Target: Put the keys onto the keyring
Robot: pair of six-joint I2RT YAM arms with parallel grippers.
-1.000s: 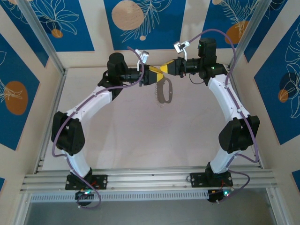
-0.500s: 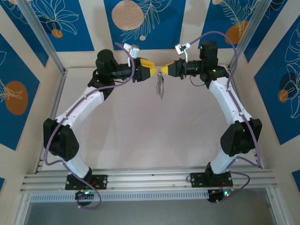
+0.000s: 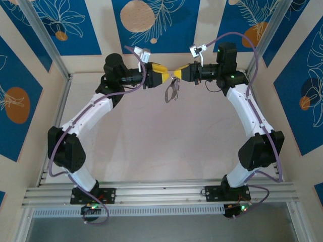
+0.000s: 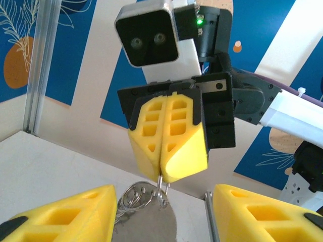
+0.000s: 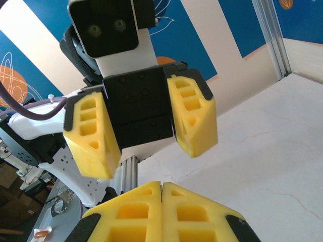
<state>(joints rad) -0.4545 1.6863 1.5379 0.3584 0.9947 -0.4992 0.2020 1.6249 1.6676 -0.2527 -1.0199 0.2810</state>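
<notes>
Both the left hand (image 3: 164, 74) and the right hand (image 3: 177, 74) have bright yellow fingers (image 4: 169, 133) patterned with cut-out cells, set on black mounts. The arms (image 3: 245, 108) are white with black joints, and the cables (image 3: 234, 34) are purple. The keyring (image 3: 171, 92) is silvery grey. The bench (image 3: 151, 146) is pale cream with faint veins. The walls (image 3: 105, 25) are beige, with deep blue panels (image 3: 65, 20) that carry white leaf outlines and orange discs (image 3: 137, 15).

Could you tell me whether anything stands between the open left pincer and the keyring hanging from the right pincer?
Nothing visible does. The keyring hangs below the tips of the shut right pincer, and the left pincer faces it with its jaws apart and only open air between them.
</notes>
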